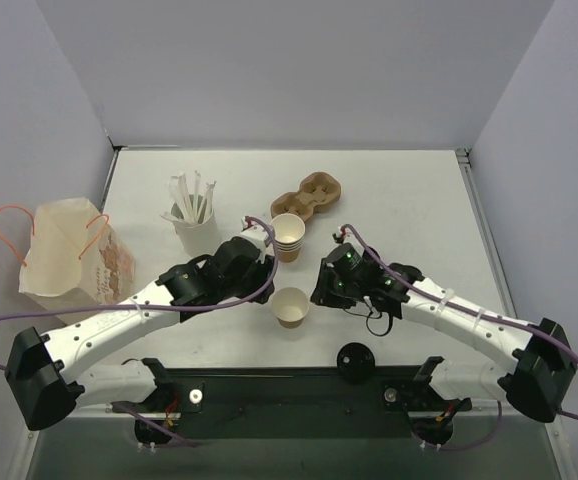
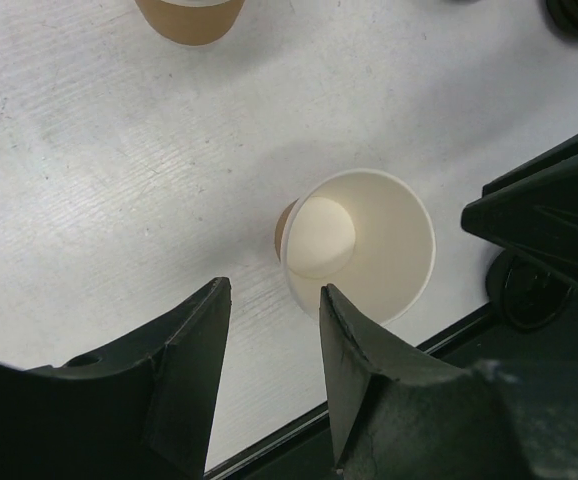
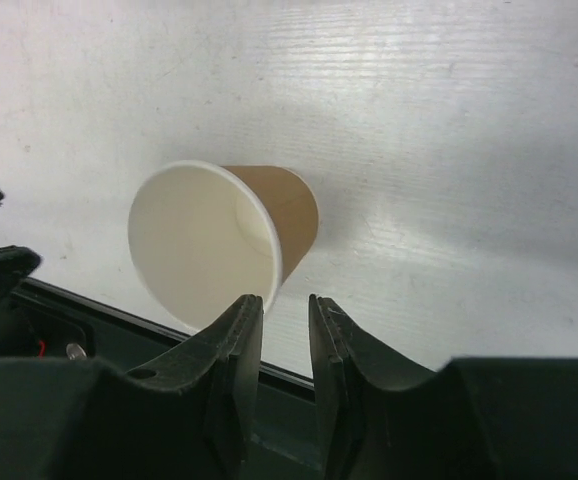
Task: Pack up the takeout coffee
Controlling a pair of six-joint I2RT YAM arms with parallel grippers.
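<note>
White surface between plain grey walls carries the takeout cup (image 1: 291, 306), tan outside, white inside, upright and open-topped. Beyond the cup stands a nested stack of tan cups (image 1: 287, 236), and further beyond it a brown pulp carrier (image 1: 314, 195). Off to the cup's far left are a white cup of sticks (image 1: 193, 218) and a paper bag (image 1: 64, 255) with orange handles, its print too small to read. The left hand (image 2: 274, 290) hangs just beside the cup, fingers moderately parted and empty. The right hand (image 3: 284, 300), on the cup's other side, has its fingers narrowly apart and holds nothing, its tips close by the rim.
</note>
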